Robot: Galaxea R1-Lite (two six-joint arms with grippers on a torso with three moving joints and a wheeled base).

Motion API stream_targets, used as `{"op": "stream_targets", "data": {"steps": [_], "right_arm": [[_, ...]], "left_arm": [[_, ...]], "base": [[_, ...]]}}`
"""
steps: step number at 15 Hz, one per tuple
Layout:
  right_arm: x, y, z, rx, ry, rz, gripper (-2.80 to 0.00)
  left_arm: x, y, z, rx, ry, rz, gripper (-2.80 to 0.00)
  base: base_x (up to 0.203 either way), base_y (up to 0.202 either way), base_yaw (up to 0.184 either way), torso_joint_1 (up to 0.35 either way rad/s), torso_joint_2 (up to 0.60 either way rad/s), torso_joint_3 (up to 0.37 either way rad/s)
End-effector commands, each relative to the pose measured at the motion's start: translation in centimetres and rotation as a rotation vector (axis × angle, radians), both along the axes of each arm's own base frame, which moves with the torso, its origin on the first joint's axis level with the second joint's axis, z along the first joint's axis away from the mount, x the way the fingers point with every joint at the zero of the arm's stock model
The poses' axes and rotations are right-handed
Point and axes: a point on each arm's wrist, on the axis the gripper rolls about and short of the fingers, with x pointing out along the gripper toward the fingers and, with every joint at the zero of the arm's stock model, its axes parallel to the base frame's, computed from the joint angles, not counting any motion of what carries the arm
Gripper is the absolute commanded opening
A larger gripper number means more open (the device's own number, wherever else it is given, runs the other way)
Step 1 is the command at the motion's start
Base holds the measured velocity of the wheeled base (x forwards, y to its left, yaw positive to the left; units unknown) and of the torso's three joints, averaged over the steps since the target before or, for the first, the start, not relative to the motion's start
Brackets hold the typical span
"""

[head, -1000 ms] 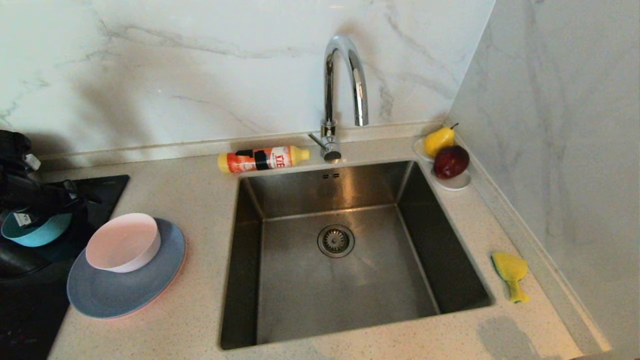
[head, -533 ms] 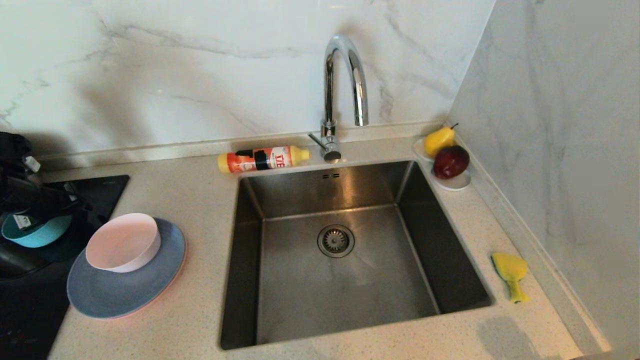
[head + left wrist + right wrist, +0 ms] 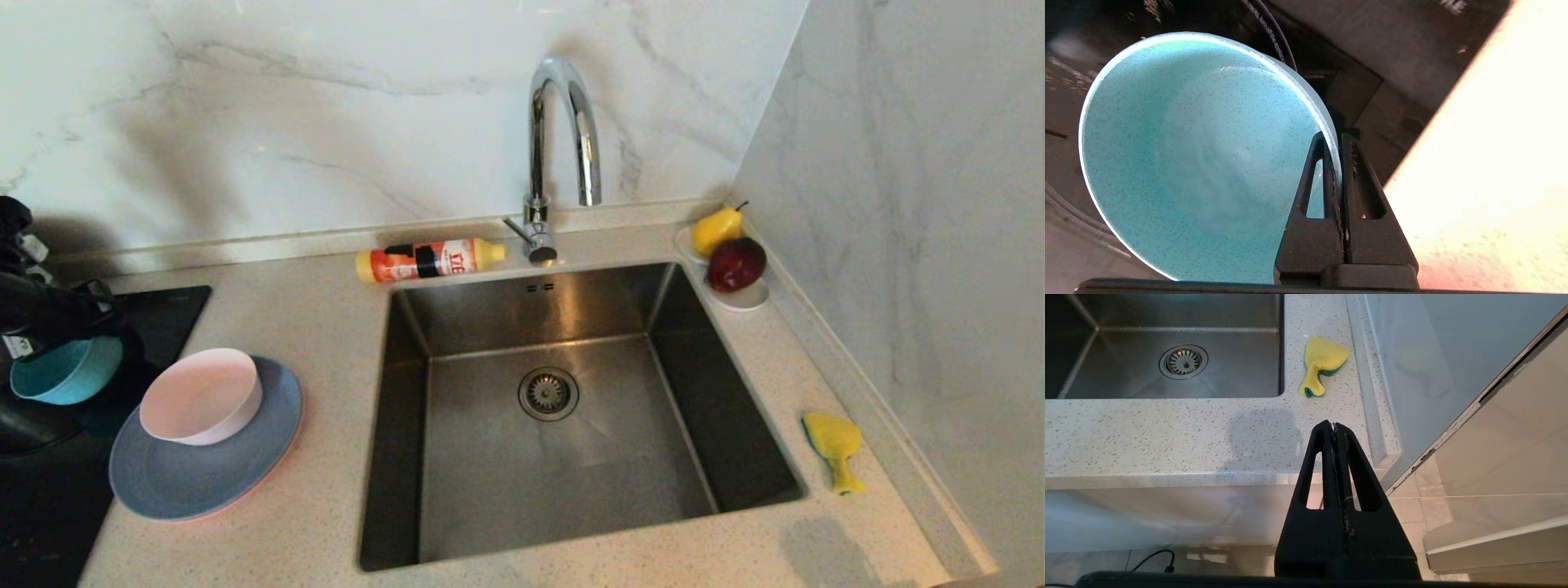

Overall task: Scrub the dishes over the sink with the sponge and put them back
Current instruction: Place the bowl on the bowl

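My left gripper [image 3: 64, 328] is at the far left, shut on the rim of the teal bowl [image 3: 67, 371], which hangs tilted above the dark cooktop. In the left wrist view the bowl's wall [image 3: 1200, 163] is pinched between the fingers of the left gripper [image 3: 1333, 141]. The pale pink bowl [image 3: 200, 396] sits on the grey-blue plate [image 3: 188, 486], and a pink plate's edge [image 3: 291, 445] shows underneath. The sponge [image 3: 833, 445] [image 3: 1325, 361] lies on the counter right of the sink [image 3: 490, 482]. My right gripper [image 3: 1334, 425] is shut and empty, low in front of the counter's edge.
A chrome faucet [image 3: 563, 122] and a lying orange soap bottle [image 3: 429, 260] stand behind the basin. Two white dishes hold a pear [image 3: 717, 229] and an apple [image 3: 736, 263] in the back right corner. A black cooktop [image 3: 167, 314] is at left; a marble wall runs along the right.
The left gripper has shut on the teal bowl's rim. It has lifted the bowl slightly, and the bowl now tilts. Nothing else has moved.
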Motion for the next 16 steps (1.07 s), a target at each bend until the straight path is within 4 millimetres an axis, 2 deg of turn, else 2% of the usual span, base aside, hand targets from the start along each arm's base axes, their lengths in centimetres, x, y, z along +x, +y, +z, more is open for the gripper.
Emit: {"op": "stream_targets", "data": {"steps": [1, 5, 9, 12, 14, 16], "right_arm": [[0.0, 0.0, 0.0, -0.001, 0.002, 0.0, -2.8], [0.0, 0.0, 0.0, -0.001, 0.002, 0.001, -2.8], [0.0, 0.0, 0.0, 0.0, 0.002, 0.001, -2.8], [0.0, 0.0, 0.0, 0.0, 0.002, 0.0, -2.8], [0.0, 0.0, 0.0, -0.001, 0.002, 0.001, -2.8], [0.0, 0.0, 0.0, -0.001, 0.002, 0.0, -2.8]], "left_arm": [[-1.0, -0.9, 2.0, 0.014, -0.023, -0.007, -2.8], [-2.7, -4.0, 5.1, -0.016, -0.041, -0.09, -2.8], [-3.9, -10.9, 7.7, -0.031, -0.005, -0.243, -2.8], [-3.7, -15.4, 7.3, -0.005, 0.049, -0.3, -2.8], [-3.9, -17.4, 6.5, 0.011, 0.09, -0.326, -2.8], [-4.3, -18.5, 5.7, 0.022, 0.124, -0.339, -2.8]], "base": [[0.0, 0.0, 0.0, 0.0, 0.0, 0.0], [0.0, 0.0, 0.0, 0.0, 0.0, 0.0], [0.0, 0.0, 0.0, 0.0, 0.0, 0.0], [0.0, 0.0, 0.0, 0.0, 0.0, 0.0], [0.0, 0.0, 0.0, 0.0, 0.0, 0.0], [0.0, 0.0, 0.0, 0.0, 0.0, 0.0]]}}
